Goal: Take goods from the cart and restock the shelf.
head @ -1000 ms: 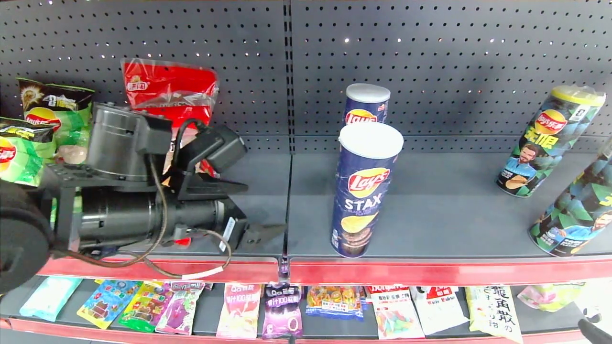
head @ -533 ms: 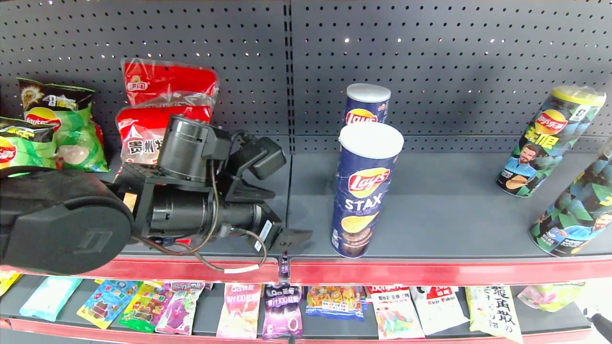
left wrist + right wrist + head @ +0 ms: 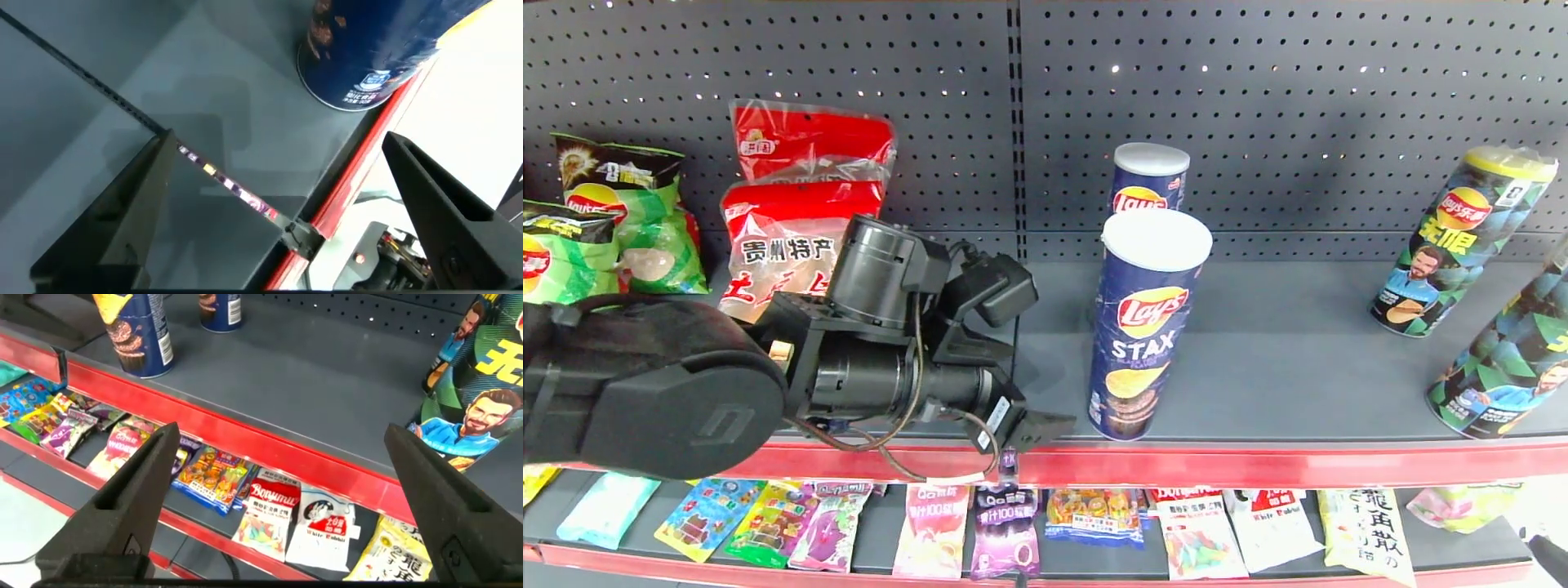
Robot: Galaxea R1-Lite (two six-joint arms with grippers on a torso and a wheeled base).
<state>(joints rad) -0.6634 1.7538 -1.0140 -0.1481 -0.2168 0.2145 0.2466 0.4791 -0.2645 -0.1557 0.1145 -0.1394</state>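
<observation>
Blue chip can (image 3: 1147, 327) upright on shelf (image 3: 1298, 359), just right of left end effector (image 3: 1052, 425), released, empty

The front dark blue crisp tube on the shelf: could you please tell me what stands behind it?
A second dark blue cardboard tube with a pale lid stands behind the front tube, which covers its lower part.

Left arm (image 3: 849, 376) is looking all matte black, lower left of frame: fat rounded joint cap (image 3: 670, 408) wearing an embossed logo, grey cylinder (image 3: 874, 269) sitting on top, thin cables (image 3: 947, 479) looping underneath, white tag (image 3: 995, 415) sticking by the wedge fingers (image 3: 122, 220).
</observation>
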